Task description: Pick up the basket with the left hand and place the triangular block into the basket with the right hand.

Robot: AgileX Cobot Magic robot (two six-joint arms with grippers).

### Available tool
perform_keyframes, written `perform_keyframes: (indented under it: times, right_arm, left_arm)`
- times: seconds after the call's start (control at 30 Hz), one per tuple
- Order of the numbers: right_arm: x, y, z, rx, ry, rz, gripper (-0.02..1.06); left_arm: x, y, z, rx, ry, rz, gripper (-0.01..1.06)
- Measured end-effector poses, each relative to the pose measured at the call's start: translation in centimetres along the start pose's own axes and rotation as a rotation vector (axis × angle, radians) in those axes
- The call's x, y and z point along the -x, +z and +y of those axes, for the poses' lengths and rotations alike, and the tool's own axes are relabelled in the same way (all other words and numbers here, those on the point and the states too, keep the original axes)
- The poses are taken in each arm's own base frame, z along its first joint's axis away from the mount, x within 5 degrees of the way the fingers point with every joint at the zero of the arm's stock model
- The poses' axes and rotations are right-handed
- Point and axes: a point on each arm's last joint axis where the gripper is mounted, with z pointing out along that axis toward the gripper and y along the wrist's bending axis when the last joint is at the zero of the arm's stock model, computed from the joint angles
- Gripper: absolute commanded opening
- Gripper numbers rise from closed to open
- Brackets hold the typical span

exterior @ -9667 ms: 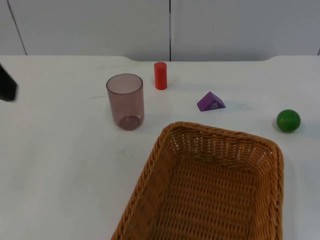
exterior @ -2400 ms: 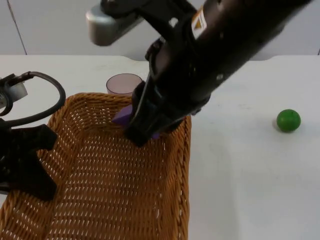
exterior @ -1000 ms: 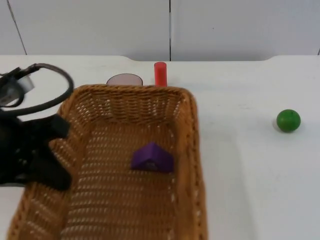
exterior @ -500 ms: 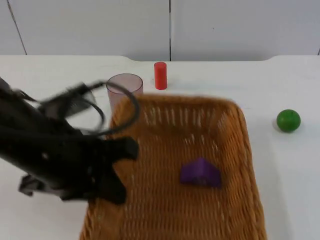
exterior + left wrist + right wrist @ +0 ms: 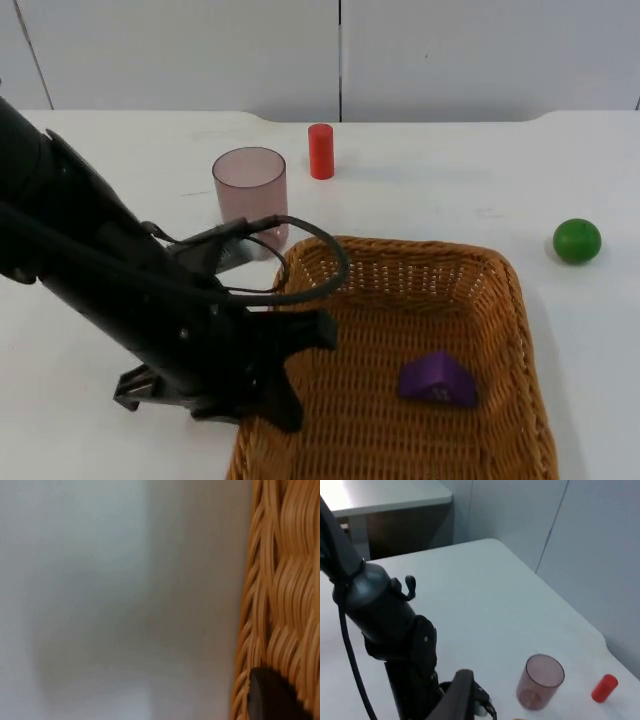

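A brown wicker basket [image 5: 420, 250] sits at the front right of the table. The purple triangular block [image 5: 437, 380] lies on its floor, near the right side. My left gripper [image 5: 288, 372] is shut on the basket's left rim, with the left arm [image 5: 110, 270] reaching in across the table. A black fingertip [image 5: 272, 697] rests against the woven rim [image 5: 280, 580] in the left wrist view. My right gripper is open and holds nothing; its wrist view looks down from high up onto the left arm [image 5: 395, 625].
A translucent pink cup [image 5: 250, 200] stands just behind the basket's left corner, and a red cylinder [image 5: 320, 151] behind that. A green ball [image 5: 577, 241] lies at the right. Cup [image 5: 540, 681] and red cylinder [image 5: 604, 688] appear in the right wrist view too.
The left arm has swung the basket, with the block in it, from the left of the table to the right and forward. The cup is uncovered again.
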Motion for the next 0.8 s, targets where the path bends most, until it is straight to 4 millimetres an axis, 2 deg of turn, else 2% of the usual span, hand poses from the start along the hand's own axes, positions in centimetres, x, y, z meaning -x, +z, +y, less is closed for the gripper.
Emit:
perform_keyframes:
  times: [0.03, 0.07, 0.17, 0.2, 0.27, 0.33, 0.57, 0.73, 0.8]
  right_arm:
    - [-0.1, 0.0, 0.0, -0.004, 0.003, 0.006, 0.92]
    - [-0.1, 0.0, -0.1, -0.011, -0.001, 0.013, 0.92]
    - [-0.2, 0.0, -0.2, -0.019, -0.007, 0.022, 0.92]
    - [-0.2, 0.0, -0.2, -0.021, -0.010, 0.023, 0.92]
    - [-0.2, 0.0, -0.2, -0.024, -0.006, 0.023, 0.92]
    - [-0.2, 0.0, -0.3, -0.029, -0.007, 0.026, 0.92]
    - [-0.3, 0.0, -0.3, -0.033, -0.010, 0.028, 0.92]
    - [-0.3, 0.0, -0.4, -0.038, -0.020, 0.029, 0.92]
    - [-0.3, 0.0, -0.4, -0.041, -0.024, 0.030, 0.92]
  left_arm:
    - [0.0, 0.0, 0.0, 0.000, -0.001, 0.001, 0.17]
    - [0.0, 0.0, 0.0, -0.002, -0.007, -0.001, 0.33]
    - [0.1, 0.0, -0.1, -0.007, -0.006, -0.002, 0.67]
    - [0.1, 0.0, -0.1, -0.009, -0.006, 0.001, 0.67]
    - [0.0, 0.0, -0.1, -0.008, 0.005, 0.008, 0.82]
    - [0.1, -0.3, -0.1, 0.012, 0.054, 0.000, 0.91]
    - [0.6, -2.7, -0.6, 0.066, 0.167, -0.076, 0.95]
    - [1.5, -6.1, -0.1, 0.096, 0.158, -0.165, 0.95]
    - [1.6, -6.8, 0.2, 0.105, 0.157, -0.172, 0.95]
